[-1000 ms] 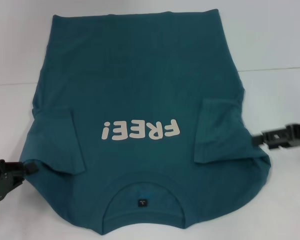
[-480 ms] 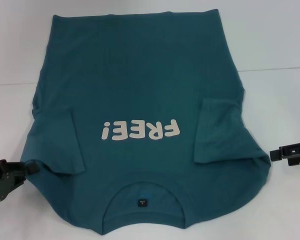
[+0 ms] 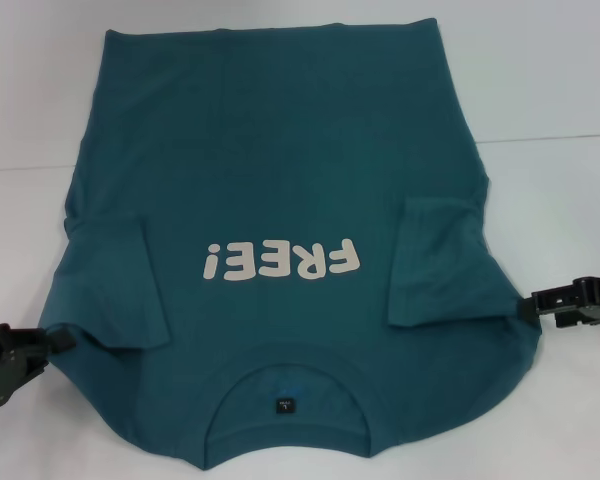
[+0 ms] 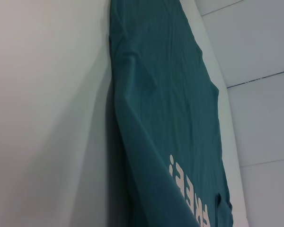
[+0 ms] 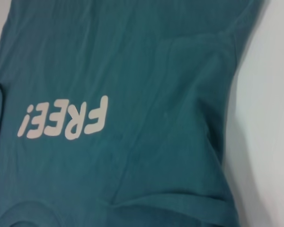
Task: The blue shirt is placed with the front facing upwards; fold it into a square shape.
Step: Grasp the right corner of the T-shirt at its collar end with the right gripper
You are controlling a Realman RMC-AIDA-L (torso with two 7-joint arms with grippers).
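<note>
The blue shirt lies flat, front up, on the white table, with its collar toward me and the white "FREE!" lettering on the chest. Both sleeves are folded inward onto the body. My left gripper is at the shirt's near left shoulder edge, low on the table. My right gripper touches the near right shoulder edge. The shirt crosses the left wrist view and fills most of the right wrist view; neither shows its own gripper.
A thin seam line crosses the table on the right. White tabletop shows to the left and right of the shirt and along its far hem.
The right gripper pulled back from the shirt's right edge, dropped lower, then came in again to touch the edge. The left gripper stayed in place. The shirt's right shoulder edge settled.
</note>
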